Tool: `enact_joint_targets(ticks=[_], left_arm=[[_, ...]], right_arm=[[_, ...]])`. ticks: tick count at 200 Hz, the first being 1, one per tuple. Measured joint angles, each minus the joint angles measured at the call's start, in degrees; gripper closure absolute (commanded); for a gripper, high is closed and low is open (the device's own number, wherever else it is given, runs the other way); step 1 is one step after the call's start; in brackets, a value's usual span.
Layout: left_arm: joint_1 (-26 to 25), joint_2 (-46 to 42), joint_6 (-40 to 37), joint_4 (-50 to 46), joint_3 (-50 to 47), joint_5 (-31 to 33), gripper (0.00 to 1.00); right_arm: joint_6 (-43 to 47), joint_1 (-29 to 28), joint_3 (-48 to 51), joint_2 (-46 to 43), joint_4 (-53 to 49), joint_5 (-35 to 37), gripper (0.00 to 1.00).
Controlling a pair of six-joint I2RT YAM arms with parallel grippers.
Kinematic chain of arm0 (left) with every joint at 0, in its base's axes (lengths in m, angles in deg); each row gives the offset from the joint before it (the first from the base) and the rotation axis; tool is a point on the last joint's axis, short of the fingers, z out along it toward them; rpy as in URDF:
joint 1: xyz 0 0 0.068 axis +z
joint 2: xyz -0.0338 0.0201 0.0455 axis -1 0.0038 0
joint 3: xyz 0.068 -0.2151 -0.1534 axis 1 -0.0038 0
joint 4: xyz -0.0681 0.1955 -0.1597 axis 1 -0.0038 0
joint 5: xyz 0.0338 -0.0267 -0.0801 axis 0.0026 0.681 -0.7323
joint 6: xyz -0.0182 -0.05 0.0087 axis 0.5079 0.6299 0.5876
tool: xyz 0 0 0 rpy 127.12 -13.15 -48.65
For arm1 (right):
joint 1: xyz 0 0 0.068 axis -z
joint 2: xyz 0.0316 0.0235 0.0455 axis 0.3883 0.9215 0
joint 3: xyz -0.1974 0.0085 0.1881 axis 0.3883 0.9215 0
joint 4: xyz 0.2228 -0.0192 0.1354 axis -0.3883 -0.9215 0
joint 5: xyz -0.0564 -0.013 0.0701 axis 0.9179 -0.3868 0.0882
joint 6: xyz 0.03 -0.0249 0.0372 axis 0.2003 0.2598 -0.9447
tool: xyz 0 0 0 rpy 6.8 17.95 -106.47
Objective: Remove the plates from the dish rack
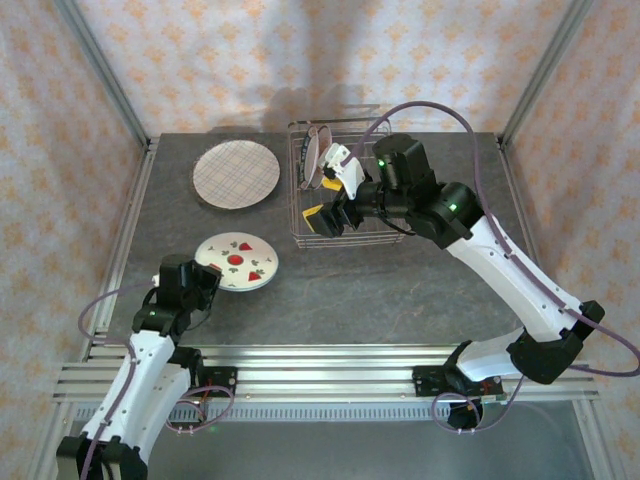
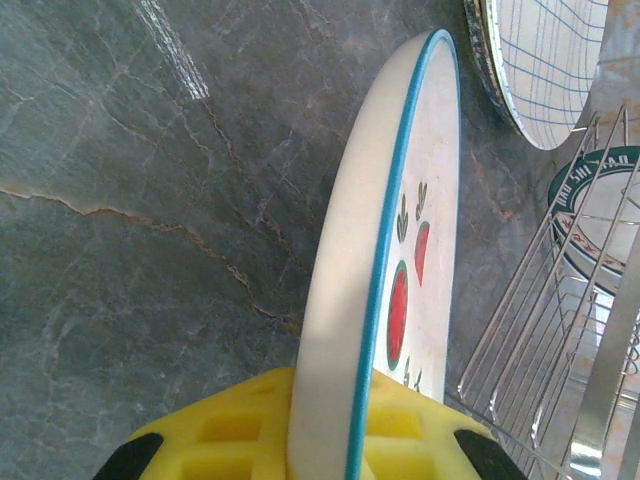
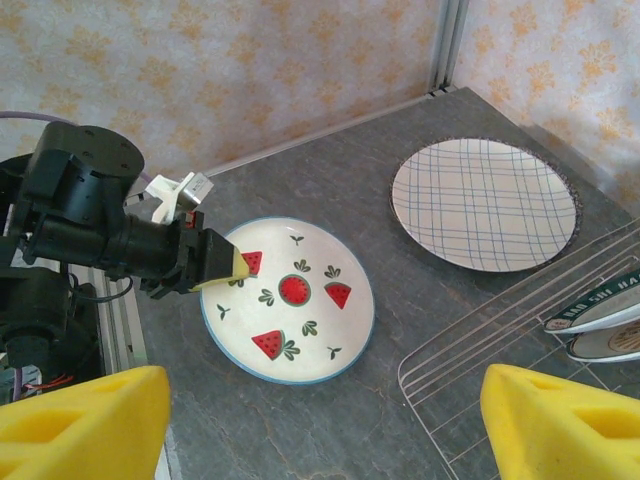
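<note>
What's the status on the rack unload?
Left gripper shut on strawberry plate rim, held above table. Right gripper open over dish rack, plates standing inside. Grid plate aside, nothing blocking.

Quick count: one counter [image 1: 400, 290], one dish rack [image 1: 293, 200], and four plates I can make out. One is lying flat, the grid-pattern plate [image 1: 236, 173], and the strawberry plate [image 1: 238, 262] is held up in the left hand. Two are in the rack, a green-rimmed plate [image 3: 600, 305] and a second plate [image 3: 612, 343]; can't tell if more hide behind. Two hands: left hand [image 3: 235, 265], right hand [image 3: 320, 430].
</note>
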Motion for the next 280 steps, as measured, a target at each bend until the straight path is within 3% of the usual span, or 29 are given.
enact_joint_targets(ticks=[140,178,200,280], left_arm=[[0.0,9.3,0.0,16.6,-6.6,-0.1,1.0],[0.0,13.4,0.0,21.0,-6.6,-0.1,0.87],[0.0,14.6,0.1,22.0,-6.6,0.0,0.72],[0.0,16.5,-0.4,19.4,-6.9,0.4,0.57]], right_arm=[[-1.2,0.0,1.3,0.4,1.7,-1.1,0.18],[-2.0,0.0,1.3,0.4,1.7,-1.1,0.18],[-2.2,0.0,1.3,0.4,1.7,-1.1,0.18],[-3.0,0.0,1.3,0.4,1.7,-0.8,0.17]])
